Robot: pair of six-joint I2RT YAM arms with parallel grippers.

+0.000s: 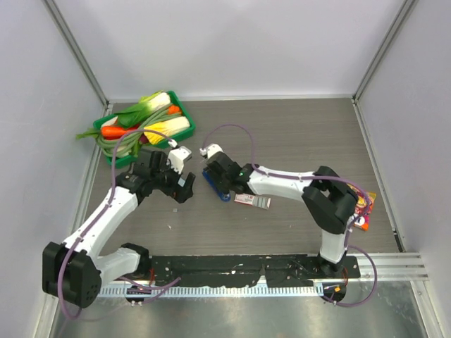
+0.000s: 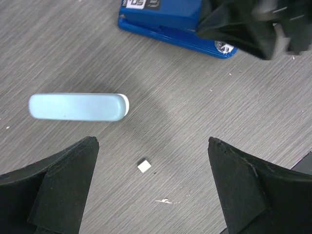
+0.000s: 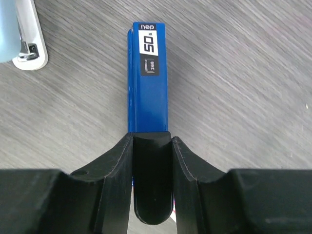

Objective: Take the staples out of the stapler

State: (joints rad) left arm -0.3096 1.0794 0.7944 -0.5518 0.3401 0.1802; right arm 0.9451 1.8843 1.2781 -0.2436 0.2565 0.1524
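My right gripper (image 3: 152,139) was narrowed onto the front end of the blue stapler (image 3: 148,83). As far as its wrist view showed, one finger lay against each long side, so I judged it a grip rather than a hover. Taking it at the front made sense to me: that pinned the body flat on the table (image 1: 296,134) and left the labelled rear half free for opening.

The left gripper (image 2: 152,146) hung well above the table just to the left of the blue stapler, its jaws wide with nothing between them. I judged it was placed there to work on the stapler while the other arm steadied it. Under it lay a pale blue stapler (image 2: 78,106), near the blue stapler but not touching it, and a tiny white scrap (image 2: 144,166) a little farther off.

I could not see the staples anywhere. The blue stapler looked shut, so I judged them to be inside it, with unloading not yet begun.
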